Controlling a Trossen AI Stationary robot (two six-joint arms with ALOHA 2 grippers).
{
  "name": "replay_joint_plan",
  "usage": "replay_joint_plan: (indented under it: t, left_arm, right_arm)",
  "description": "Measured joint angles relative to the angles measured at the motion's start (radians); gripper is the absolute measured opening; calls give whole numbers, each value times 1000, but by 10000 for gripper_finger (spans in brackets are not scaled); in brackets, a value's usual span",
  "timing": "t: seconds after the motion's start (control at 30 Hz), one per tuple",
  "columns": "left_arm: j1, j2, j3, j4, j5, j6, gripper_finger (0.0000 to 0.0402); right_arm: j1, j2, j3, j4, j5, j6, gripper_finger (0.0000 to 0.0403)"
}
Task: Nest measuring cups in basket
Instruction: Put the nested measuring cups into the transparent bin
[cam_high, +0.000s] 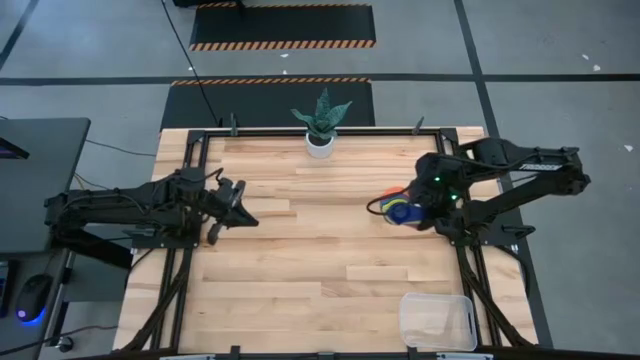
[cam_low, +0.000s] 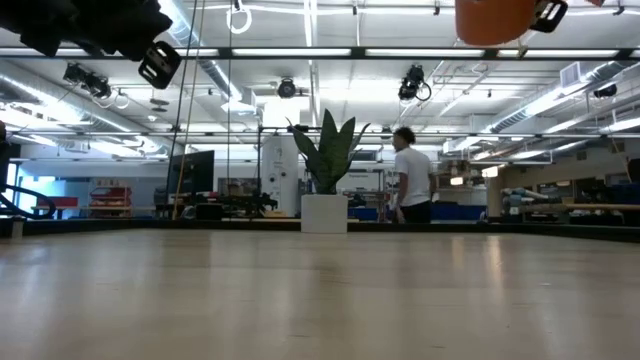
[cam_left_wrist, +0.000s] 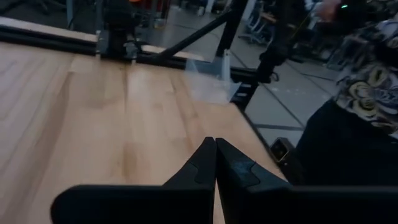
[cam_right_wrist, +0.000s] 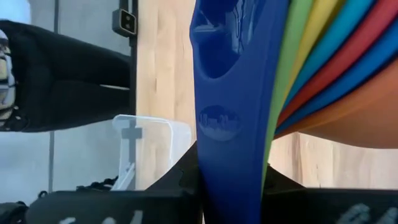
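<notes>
Right pincer (cam_right_wrist: 233, 186) clamped on nested measuring cups (cam_right_wrist: 261, 81), fanned colours clearest in wrist view, left pincer (cam_left_wrist: 216, 163) closed, empty.

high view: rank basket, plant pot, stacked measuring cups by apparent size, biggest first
1. basket, clearly largest, at the table's near right corner.
2. measuring cups, a nested stack held above the table in the right gripper, partly hidden by the arm.
3. plant pot, pot only; close to the stack, so 2 and 3 are unsure.

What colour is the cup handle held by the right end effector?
Navy blue plastic measuring cup handle, clearest in the right wrist view.
</notes>
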Motion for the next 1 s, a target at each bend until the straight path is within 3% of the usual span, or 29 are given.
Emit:
replay_joint_plan:
  t: [0.6,0.87,1.0]
  left_arm:
    - [-5,0,0,46,18,-23,13]
    - [-100,0,0,49,15,-15,13]
    - [-152,0,0,49,-72,13,13]
  right_arm:
    - [231,-116,0,2,50,229,54]
    - [343,-114,0,6,103,319,54]
    - [383,-114,0,29,110,361,54]
